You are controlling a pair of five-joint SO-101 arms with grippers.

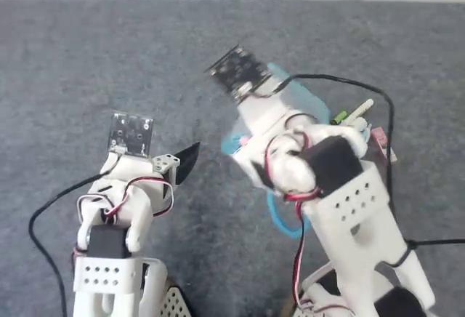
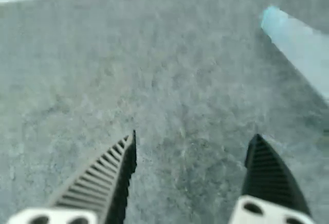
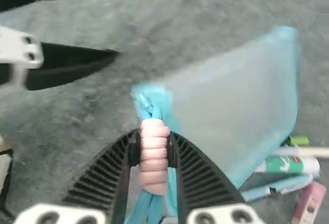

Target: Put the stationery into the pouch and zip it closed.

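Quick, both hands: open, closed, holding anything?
Left hand: open, empty.
Right hand: closed on the pink ribbed pull of the translucent blue pouch.

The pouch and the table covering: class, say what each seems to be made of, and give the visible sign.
Pouch: probably thin translucent plastic or coated fabric, smooth; middle looks greyer than its blue edges. Table covering: seemingly felt or short-pile carpet, grey, matte; mottled, fuzzy texture.
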